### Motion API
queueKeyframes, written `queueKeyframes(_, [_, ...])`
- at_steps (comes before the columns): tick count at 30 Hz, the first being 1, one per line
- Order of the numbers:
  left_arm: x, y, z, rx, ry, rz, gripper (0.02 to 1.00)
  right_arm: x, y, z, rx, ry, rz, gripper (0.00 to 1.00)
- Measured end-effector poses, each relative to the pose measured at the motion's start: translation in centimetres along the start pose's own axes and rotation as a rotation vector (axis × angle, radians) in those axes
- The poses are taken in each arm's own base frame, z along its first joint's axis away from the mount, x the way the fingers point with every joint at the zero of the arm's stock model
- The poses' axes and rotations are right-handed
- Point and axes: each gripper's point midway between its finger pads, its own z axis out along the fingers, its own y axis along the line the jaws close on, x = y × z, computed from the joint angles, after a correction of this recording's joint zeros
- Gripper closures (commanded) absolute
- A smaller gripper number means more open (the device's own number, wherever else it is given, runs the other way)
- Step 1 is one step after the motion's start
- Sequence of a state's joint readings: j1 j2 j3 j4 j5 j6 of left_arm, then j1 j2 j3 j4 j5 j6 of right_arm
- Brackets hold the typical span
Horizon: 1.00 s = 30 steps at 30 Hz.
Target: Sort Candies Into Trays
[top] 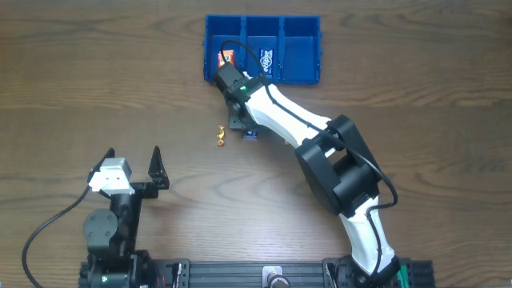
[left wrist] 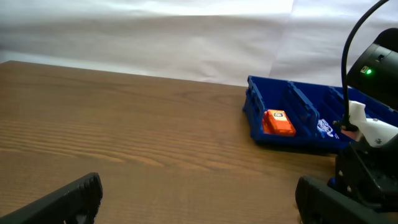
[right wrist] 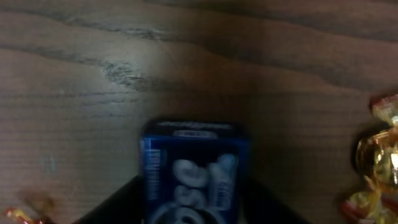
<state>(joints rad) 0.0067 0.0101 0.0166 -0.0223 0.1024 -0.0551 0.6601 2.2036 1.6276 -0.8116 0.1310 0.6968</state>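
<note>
Blue candy packet [right wrist: 194, 171] flat on the wood [right wrist: 74, 93] between the right fingers [right wrist: 118, 210], closed against its two sides.

Right arm [top: 280, 116]: white shells, black joints, green LED [top: 246, 78] near tool end. Left arm [top: 120, 212]: black, white block [top: 112, 174] behind pointed black fingers [top: 158, 166].

Candy [top: 226, 58] in tray's [top: 300, 52] left compartment
</note>
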Motion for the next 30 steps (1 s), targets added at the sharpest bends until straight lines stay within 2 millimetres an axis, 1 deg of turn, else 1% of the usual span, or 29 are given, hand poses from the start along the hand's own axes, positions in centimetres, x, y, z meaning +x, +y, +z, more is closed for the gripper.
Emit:
queueKeyframes(4, [0.0,0.0,0.0,0.0,0.0,0.0,0.023,-0.1,0.2,0.0,-0.015,0.0,-0.01,0.735])
queueKeyframes(6, [0.0,0.0,0.0,0.0,0.0,0.0,0.02,-0.1,0.2,0.0,-0.015,0.0,-0.01,0.812])
queueKeyframes(7, [0.0,0.0,0.0,0.0,0.0,0.0,0.02,-0.1,0.2,0.0,-0.015,-0.001,-0.01,0.899])
queueKeyframes(8, [0.0,0.0,0.0,0.0,0.0,0.0,0.02,-0.1,0.3,0.0,-0.015,-0.001,-0.011,0.965])
queueKeyframes(11, [0.0,0.0,0.0,0.0,0.0,0.0,0.02,-0.1,0.3,0.0,-0.016,-0.001,-0.018,0.965])
queueKeyframes(14, [0.0,0.0,0.0,0.0,0.0,0.0,0.02,-0.2,0.4,-0.4,-0.026,-0.006,-0.039,0.965])
queueKeyframes(15, [0.0,0.0,0.0,0.0,0.0,0.0,0.023,-0.3,0.5,-0.7,-0.03,-0.011,-0.048,0.965])
queueKeyframes(17, [0.0,0.0,0.0,0.0,0.0,0.0,0.02,-0.8,0.3,-2.2,-0.033,-0.034,-0.066,0.965])
queueKeyframes(18, [0.0,0.0,0.0,0.0,0.0,0.0,0.023,-1.4,0.1,-3.7,-0.028,-0.057,-0.077,0.965])
queueKeyframes(19, [0.0,0.0,0.0,0.0,0.0,0.0,0.023,-2.4,0.1,-5.5,-0.027,-0.095,-0.086,0.965])
queueKeyframes(21, [0.0,0.0,0.0,0.0,0.0,0.0,0.02,-5.0,0.4,-9.5,-0.032,-0.19,-0.097,0.965])
queueKeyframes(24, [0.0,0.0,0.0,0.0,0.0,0.0,0.023,-10.8,1.6,-17.8,-0.088,-0.428,-0.092,0.965])
queueKeyframes(25, [0.0,0.0,0.0,0.0,0.0,0.0,0.023,-12.0,1.7,-19.7,-0.101,-0.484,-0.091,0.965])
queueKeyframes(26, [0.0,0.0,0.0,0.0,0.0,0.0,0.02,-13.5,1.5,-22.1,-0.119,-0.553,-0.082,0.965])
queueKeyframes(27, [0.0,0.0,0.0,0.0,0.0,0.0,0.023,-14.7,1.2,-24.0,-0.13,-0.611,-0.069,0.965])
queueKeyframes(28, [0.0,0.0,0.0,0.0,0.0,0.0,0.02,-15.8,0.6,-25.3,-0.133,-0.655,-0.056,0.965])
queueKeyframes(29, [0.0,0.0,0.0,0.0,0.0,0.0,0.023,-16.6,-0.1,-25.9,-0.129,-0.684,-0.041,0.965])
queueKeyframes(30, [0.0,0.0,0.0,0.0,0.0,0.0,0.02,-17.3,-0.8,-26.1,-0.119,-0.7,-0.028,0.965])
